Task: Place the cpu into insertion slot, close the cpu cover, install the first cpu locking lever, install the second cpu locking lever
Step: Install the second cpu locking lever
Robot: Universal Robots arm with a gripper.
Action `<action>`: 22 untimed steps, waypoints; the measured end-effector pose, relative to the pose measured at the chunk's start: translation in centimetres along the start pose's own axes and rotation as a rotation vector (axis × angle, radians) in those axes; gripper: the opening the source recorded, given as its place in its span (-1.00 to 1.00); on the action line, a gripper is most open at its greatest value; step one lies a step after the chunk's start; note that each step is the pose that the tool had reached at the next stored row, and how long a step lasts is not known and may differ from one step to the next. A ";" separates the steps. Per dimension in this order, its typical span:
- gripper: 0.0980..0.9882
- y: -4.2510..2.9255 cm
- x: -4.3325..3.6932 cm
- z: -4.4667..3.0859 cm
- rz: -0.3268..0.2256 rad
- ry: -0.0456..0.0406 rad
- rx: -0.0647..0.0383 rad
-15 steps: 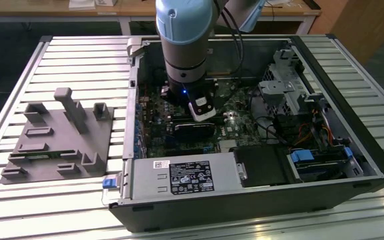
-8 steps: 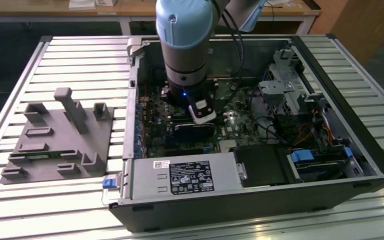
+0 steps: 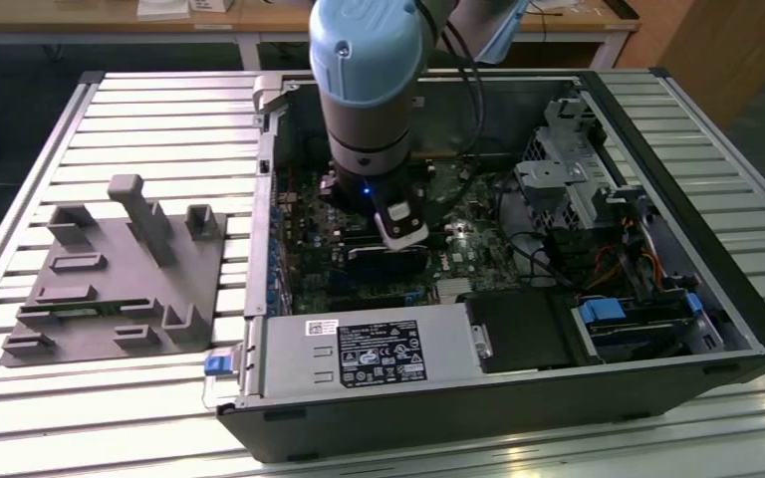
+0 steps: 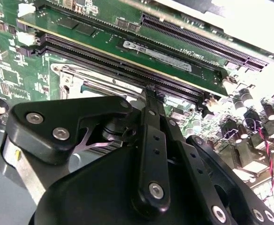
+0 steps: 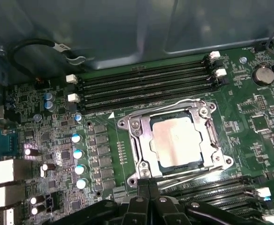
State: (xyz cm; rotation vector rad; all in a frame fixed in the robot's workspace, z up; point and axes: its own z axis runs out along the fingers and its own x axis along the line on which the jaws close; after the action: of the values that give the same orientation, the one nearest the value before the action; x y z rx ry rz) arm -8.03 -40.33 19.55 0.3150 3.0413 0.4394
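cpu (image 5: 177, 140) seated under cpu cover (image 5: 144, 140) | hand's (image 5: 148, 187) tips at cover edge

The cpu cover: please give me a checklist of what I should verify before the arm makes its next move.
1. cpu lying flat in the insertion slot: ok.
2. cpu cover down, framing the cpu: ok.
3. locking levers hooked under their catches: cannot tell; the wires run along the cover's edges.
4. tool at the cover's near edge, shut and carrying nothing: ok.
5. tool touching a lever: cannot tell.
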 end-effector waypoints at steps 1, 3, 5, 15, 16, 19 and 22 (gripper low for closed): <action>-0.98 -0.03 0.05 0.07 0.000 0.0005 -0.002; -0.98 -0.09 0.15 0.19 -0.001 0.0013 -0.005; -0.98 -0.15 0.27 0.28 -0.001 0.0022 -0.008; -0.98 -0.40 0.75 0.76 -0.004 0.0047 -0.015; -0.98 -0.12 0.74 -0.03 -0.004 0.0028 -0.016; -0.98 0.20 0.73 -0.91 -0.005 0.0009 -0.016; -0.98 0.48 0.71 -1.75 -0.005 -0.0005 -0.013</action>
State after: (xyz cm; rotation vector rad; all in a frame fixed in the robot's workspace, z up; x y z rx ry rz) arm -8.77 -40.22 21.35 0.3063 3.0367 0.4588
